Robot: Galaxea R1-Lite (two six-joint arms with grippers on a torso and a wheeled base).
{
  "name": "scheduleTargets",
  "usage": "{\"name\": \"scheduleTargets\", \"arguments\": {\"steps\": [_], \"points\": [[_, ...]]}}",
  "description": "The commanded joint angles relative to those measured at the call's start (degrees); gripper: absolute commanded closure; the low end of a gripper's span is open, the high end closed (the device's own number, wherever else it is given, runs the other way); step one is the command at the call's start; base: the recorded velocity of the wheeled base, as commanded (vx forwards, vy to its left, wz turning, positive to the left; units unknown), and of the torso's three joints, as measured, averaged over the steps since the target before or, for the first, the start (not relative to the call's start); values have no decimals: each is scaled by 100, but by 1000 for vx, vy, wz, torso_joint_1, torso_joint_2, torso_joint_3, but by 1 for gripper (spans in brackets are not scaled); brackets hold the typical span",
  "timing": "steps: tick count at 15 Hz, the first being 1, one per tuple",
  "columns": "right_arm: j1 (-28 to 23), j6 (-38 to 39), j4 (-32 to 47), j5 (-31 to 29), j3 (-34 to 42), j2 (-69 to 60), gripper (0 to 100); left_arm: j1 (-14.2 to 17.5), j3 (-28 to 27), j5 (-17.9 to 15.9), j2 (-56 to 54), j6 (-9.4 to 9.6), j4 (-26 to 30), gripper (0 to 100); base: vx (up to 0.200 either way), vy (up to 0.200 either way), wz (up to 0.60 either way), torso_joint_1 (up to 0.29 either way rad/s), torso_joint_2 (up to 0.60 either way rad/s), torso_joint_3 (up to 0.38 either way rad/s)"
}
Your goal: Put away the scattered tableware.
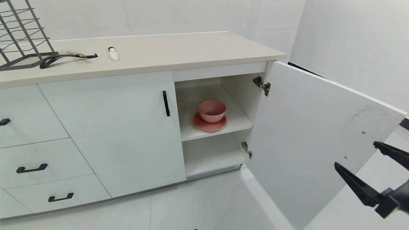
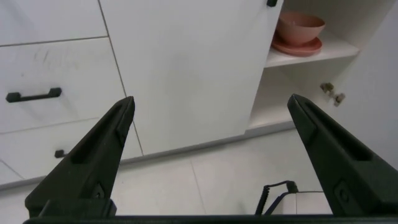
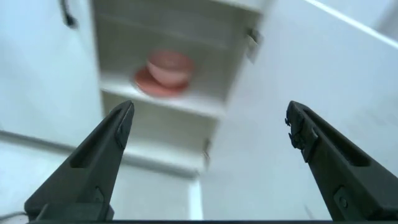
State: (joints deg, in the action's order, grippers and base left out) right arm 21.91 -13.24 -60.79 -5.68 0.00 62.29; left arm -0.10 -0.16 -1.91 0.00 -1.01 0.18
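Pink bowl point(image 1: 212, 110) sits inside the cabinet, right on top of the pink plate point(image 1: 209, 124), both on the upper shelf point(image 1: 236, 123), toward its front edge; lower shelf point(image 1: 211, 156) underneath; the cabinet door point(image 1: 319, 134) is swung wide out on two metal hinges point(image 1: 262, 85), its inner face turned toward the opening; right gripper point(image 1: 355, 154) hangs low at the right, in front of that open door and well apart from the bowl, jaws spread wide with nothing between them; in the right wrist view the right gripper point(image 3: 209, 106) looks past its parted jaws at the bowl and plate on the shelf; left gripper point(image 2: 210, 99) is down low over the floor point(image 2: 217, 174), jaws likewise released and holding nothing, facing the closed door point(image 1: 111, 127) with the bowl off past its edge; that closed door carries a black handle point(image 1: 165, 103) just beside the opening; drawers point(image 1: 35, 159) with black pulls stack further left; up on the counter point(image 1: 179, 51), a black ladle point(image 1: 64, 58) lies near the dark wire rack point(image 1: 22, 35), a light-handled utensil point(image 1: 76, 54) touches or crosses it, I cannot tell which, and a small white utensil point(image 1: 113, 53) lies just beside them.
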Motion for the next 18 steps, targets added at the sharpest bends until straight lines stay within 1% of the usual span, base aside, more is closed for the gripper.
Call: {"name": "scheduleTargets", "arguments": {"steps": [1,2,3,4,5,6,8,9,11,13,16,18], "points": [[-1584,76,2748,58,0,-3171,0,10,-2,-2,9,-4,-1,0,0,-200,0,-2,2,2],[-1690,67,3539,199,0,-4296,0,10,-2,-2,9,5,-1,0,0,-200,0,2,2,2],[-1707,49,4005,296,-9,-4946,0,10,7,-2,9,-4,-1,0,0,-200,0,-2,-2,7],[-1997,67,4884,331,-211,-5737,0,10,-2,-2,9,5,-1,0,0,-200,0,2,-2,2],[-2164,85,5288,375,-343,-6080,0,10,7,-2,9,-4,-1,0,0,-200,0,-7,-2,2],[-2199,85,5473,471,-378,-6229,0,10,7,-2,9,-4,-1,0,0,0,0,0,0,0],[-2199,375,5508,454,-378,-6229,0,10,7,-2,9,-13,-1,0,-200,0,0,7,7,0],[-2199,524,5578,375,-334,-6229,0,10,-2,-2,9,-13,-1,0,-200,0,0,7,2,2],[-2199,761,5781,-100,-44,-6229,0,10,7,-2,9,-13,-1,0,-200,0,0,2,5,0],[-2191,1113,5833,-179,-53,-6229,0,10,-2,-2,9,-22,-1,0,0,0,0,0,0,0],[-2191,1324,5842,-91,-53,-6229,0,10,-2,-2,9,-22,-1,0,0,0,0,0,0,0],[-2191,1324,5895,340,0,-6229,0,10,7,-2,9,-13,-1,0,0,0,0,0,0,0]]}}
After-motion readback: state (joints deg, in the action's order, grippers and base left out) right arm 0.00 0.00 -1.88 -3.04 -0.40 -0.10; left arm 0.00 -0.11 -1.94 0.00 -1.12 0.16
